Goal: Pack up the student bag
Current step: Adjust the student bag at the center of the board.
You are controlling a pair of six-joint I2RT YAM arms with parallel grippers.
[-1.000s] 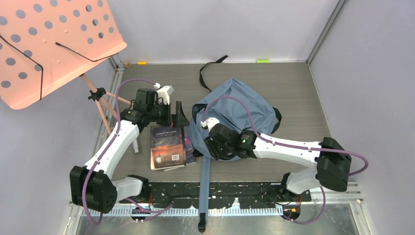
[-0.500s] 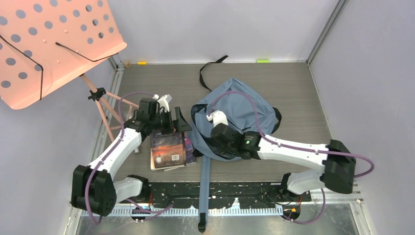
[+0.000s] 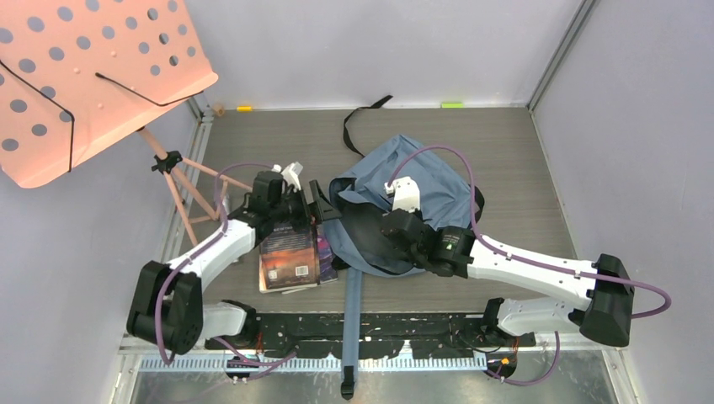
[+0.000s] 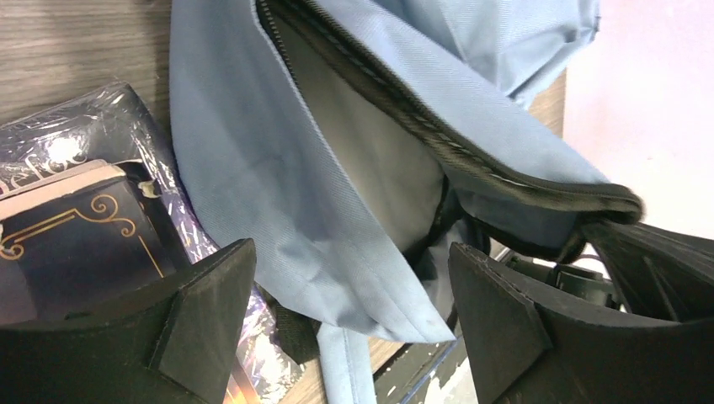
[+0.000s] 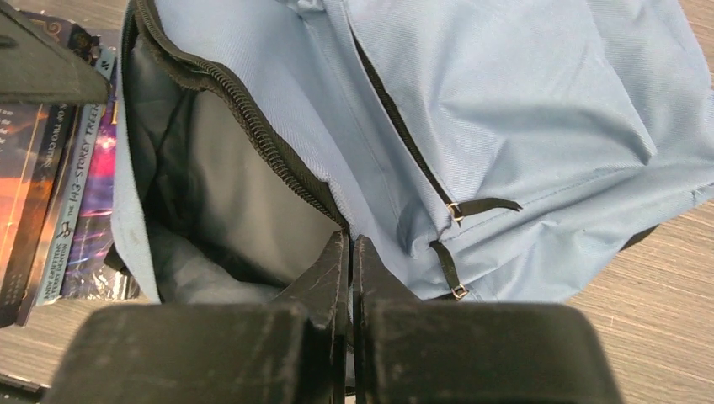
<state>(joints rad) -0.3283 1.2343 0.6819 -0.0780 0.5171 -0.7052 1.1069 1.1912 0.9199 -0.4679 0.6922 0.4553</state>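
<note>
Right jaws pinch student bag (image 5: 505, 101) zipper rim, thin grip; may slip, mouth collapses; left jaws wide, empty, over books (image 3: 290, 257).

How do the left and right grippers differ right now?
The left gripper is wide open; the right gripper is shut. The left gripper holds nothing, over the books; the right gripper pinches the zipper rim of the student bag. Both sit at the bag's open mouth.
</note>
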